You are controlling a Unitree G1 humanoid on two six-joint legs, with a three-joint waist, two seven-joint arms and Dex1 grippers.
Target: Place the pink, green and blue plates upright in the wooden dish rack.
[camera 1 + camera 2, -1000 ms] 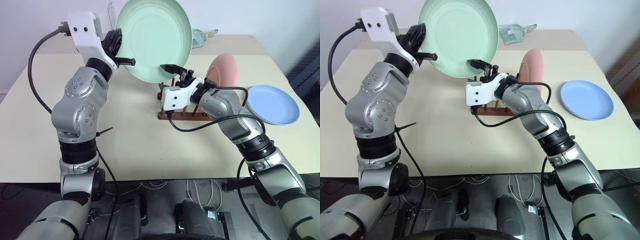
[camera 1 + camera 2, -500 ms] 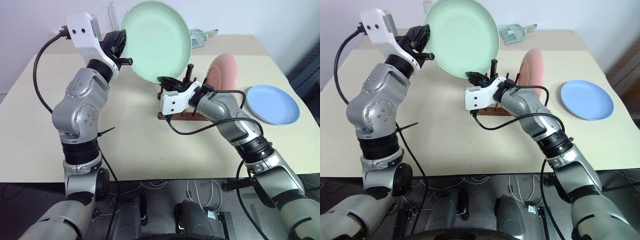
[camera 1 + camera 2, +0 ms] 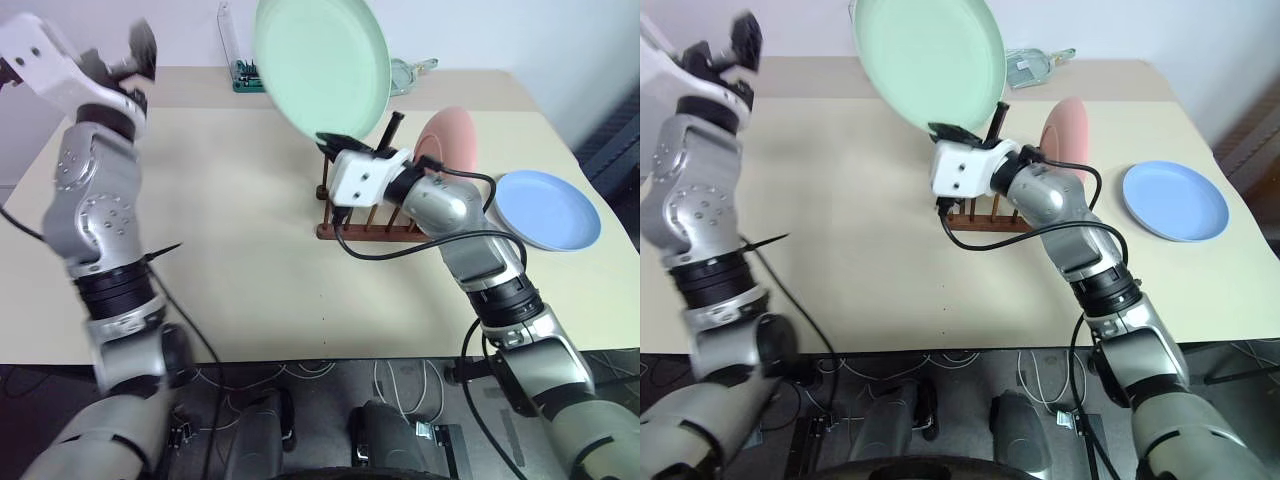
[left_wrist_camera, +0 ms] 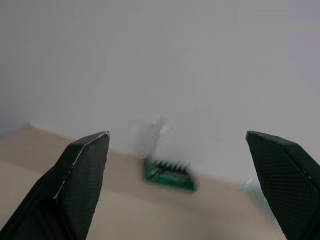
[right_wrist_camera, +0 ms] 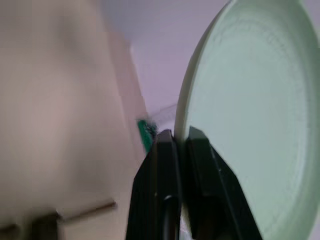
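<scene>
Right gripper (image 3: 335,139) has its fingers (image 5: 200,165) clamped on the lower rim of the green plate (image 3: 320,65); the right wrist view shows the rim pinched between the two black fingers. The plate is held upright in the air, face toward the left, above the left end of the dish rack (image 3: 368,220) and not seated between the pegs. Left gripper (image 3: 140,55) is up at the far left, well clear of the plate; its fingers (image 4: 82,170) are spread wide with nothing between them, and the left wrist view looks past them at the wall and a small green tool holder (image 4: 170,175) at the far edge of the bench (image 3: 250,250). The pink plate (image 3: 447,140) already stands upright at the right end of the rack, just behind the right forearm. The blue plate (image 3: 547,207) lies flat on the bench to the right of the rack, apart from it. The rack sits mid-bench, pegs up, with the right arm's black cable (image 3: 400,250) draped in front of it. A clear glassy thing (image 3: 410,70) lies at the far edge behind the green plate; can't tell what it is.
</scene>
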